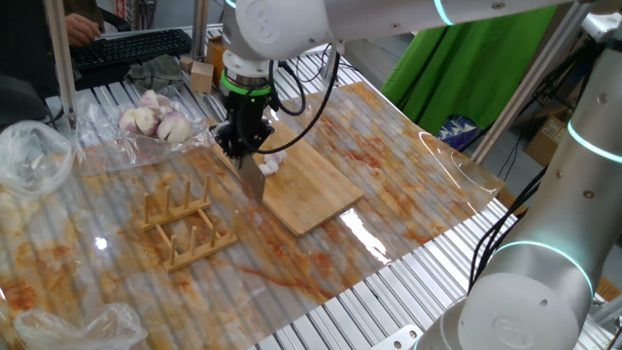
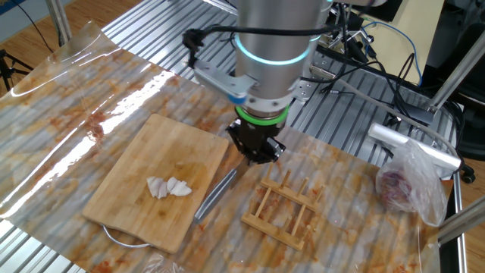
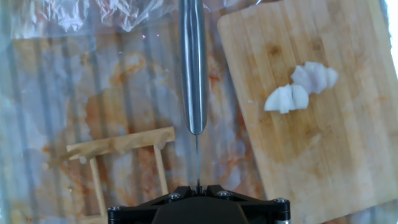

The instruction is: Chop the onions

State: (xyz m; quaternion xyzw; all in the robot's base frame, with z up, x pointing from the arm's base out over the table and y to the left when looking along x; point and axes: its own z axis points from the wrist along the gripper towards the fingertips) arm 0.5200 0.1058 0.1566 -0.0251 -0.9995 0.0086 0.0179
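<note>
Black two-finger gripper [image 2: 256, 155] at centre of frame pointed straight down, jaws pinched together on thin blade of steel-handled knife [image 3: 193, 68]. Knife handle ran up centre of hand view, above stained plastic-covered table [image 3: 74, 87], between board and rack. Small pale white onion chunks [image 3: 301, 88] lay close together on rectangular light wooden cutting board [image 3: 323, 149], upper right of hand view, apart from knife. Slatted wooden rack [image 2: 282, 208] sat lower right of gripper. Pinkish-white whole bulbs [image 1: 155, 119] rested on clear plastic, upper left
</note>
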